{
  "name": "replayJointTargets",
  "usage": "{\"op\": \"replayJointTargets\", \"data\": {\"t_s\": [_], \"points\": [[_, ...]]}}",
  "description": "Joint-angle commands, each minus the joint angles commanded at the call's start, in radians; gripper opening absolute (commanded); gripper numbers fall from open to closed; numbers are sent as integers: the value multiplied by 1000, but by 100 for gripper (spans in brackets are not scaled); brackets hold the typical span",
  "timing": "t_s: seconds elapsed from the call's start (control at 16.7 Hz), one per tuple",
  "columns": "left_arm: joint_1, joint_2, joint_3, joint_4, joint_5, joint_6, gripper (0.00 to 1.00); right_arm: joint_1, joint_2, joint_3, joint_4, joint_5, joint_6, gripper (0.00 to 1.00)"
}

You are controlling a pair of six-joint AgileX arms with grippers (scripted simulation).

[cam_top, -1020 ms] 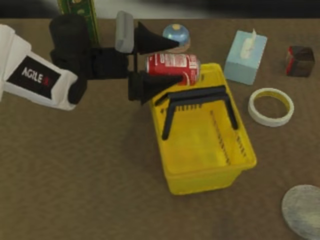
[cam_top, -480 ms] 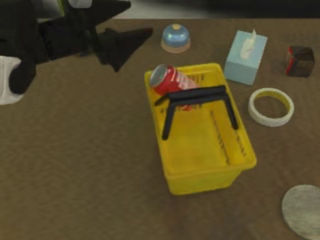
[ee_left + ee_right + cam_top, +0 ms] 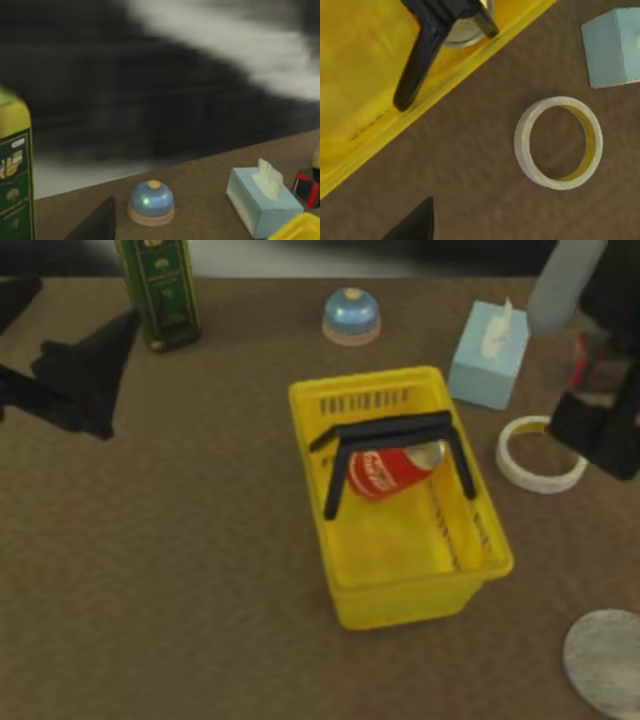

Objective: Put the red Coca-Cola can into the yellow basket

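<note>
**Can released and now inside basket; left arm backed off, right arm entering**

Since the earlier top views, the red Coca-Cola can (image 3: 392, 470) has gone from between the left tool's fingers, over the far rim, to the floor of the yellow basket (image 3: 400, 608). It lies on its side under the black folding handles (image 3: 390, 432), silver top toward the top view's right. The left tool (image 3: 70, 390) has pulled away to the table's left edge, near the dark green tin (image 3: 160, 290). Only dark finger shapes show; they look spread and hold nothing, and the left wrist view shows one bare fingertip (image 3: 97, 225) with nothing against it.

Right arm has come into view at the top view's right, above the tape ring (image 3: 541, 453). Its tool (image 3: 600, 435) is mostly cut off by the frame; cannot tell how far open it is. The right wrist view looks down on the tape ring (image 3: 558, 142), the basket rim (image 3: 470, 65) and a corner of the tissue box (image 3: 615, 45), with one dark fingertip at the edge.

Status judgement: placement looks done; the can sits well within the walls.

Risks from here:
- Can is lying down, so it is free to roll; a knock to the basket would send it along the floor, though the walls should contain it.
- Right arm sits close to the basket's right wall. A low sweep could hit the handles or shove the basket, or drag the tape ring.
- Left tool retreating near the green tin could tip it.
- Service bell (image 3: 351, 316) is well apart; low concern.
</note>
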Motion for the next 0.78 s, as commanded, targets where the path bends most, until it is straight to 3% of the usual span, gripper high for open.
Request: {"op": "replayJointTargets", "data": {"t_s": [0.42,0.6,0.78], "points": [[76,-707,-387,-265,-353,44,100,174,642,638,-419,1,-285,100],[94,-880,-495,-330,-455,68,100,221,793,805,-524,4,-362,100],[102,-954,-547,-359,-504,81,100,242,850,875,-568,7,-396,100]]}}
